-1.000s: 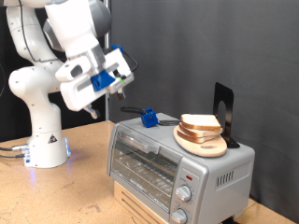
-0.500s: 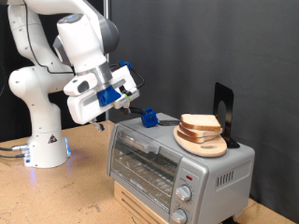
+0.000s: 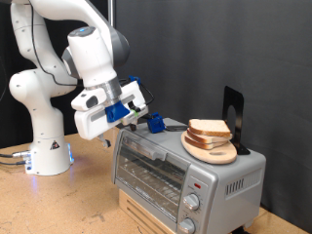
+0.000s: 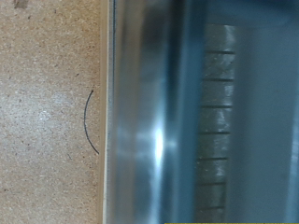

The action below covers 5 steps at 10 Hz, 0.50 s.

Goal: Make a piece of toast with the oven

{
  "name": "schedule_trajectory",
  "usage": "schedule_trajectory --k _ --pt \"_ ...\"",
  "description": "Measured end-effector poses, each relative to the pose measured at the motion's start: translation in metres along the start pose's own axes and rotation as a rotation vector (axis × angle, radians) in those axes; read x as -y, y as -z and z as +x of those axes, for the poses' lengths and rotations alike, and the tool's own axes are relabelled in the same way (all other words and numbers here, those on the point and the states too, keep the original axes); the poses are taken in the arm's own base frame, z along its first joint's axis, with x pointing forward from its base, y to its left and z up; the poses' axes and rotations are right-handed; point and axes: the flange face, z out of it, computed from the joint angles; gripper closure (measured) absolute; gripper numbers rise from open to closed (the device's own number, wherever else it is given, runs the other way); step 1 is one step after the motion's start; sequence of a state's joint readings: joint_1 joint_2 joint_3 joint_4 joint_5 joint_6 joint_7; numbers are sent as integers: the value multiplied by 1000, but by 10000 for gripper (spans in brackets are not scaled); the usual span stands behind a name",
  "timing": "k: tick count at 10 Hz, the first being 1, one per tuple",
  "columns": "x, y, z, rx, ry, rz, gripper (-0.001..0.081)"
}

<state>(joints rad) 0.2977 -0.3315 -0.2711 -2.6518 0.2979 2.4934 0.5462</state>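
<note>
Little of the task is seen to be done. The oven (image 3: 185, 166) is shut, its glass door up and its wire rack bare as far as can be made out through the glass. The toast (image 3: 210, 130) is stacked with other slices on a round wooden plate (image 3: 210, 151) set on the oven's roof, toward the exterior view's right; which of the slices is meant cannot be told. Nothing is held: no bread is seen at the gripper (image 3: 129, 113), which hangs just off the oven's upper corner on the exterior view's left, above the door's top edge. Its fingers are spread, though they are absent from the wrist view. In the wrist view only the oven's metal edge (image 4: 140, 121) and glass are shown beside the speckled table (image 4: 47, 112), on which a thin dark curved line is seen.

So the door is not yet opened, the bread is not yet loaded, and the knobs (image 3: 189, 215) are untouched, as far as can be judged.

Around the work, a small blue block (image 3: 154, 122) is placed on the roof close to the gripper, and a black upright stand (image 3: 232, 112) is set behind the plate. The blue block is judged the likeliest thing to be knocked, being nearest the gripper.
</note>
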Motion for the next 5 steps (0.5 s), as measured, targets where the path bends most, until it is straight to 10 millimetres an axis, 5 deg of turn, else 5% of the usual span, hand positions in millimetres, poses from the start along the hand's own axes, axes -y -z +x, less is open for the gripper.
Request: schedule_trajectory --k 5 --pt "-3 -12 3 -24 -8 -5 124"
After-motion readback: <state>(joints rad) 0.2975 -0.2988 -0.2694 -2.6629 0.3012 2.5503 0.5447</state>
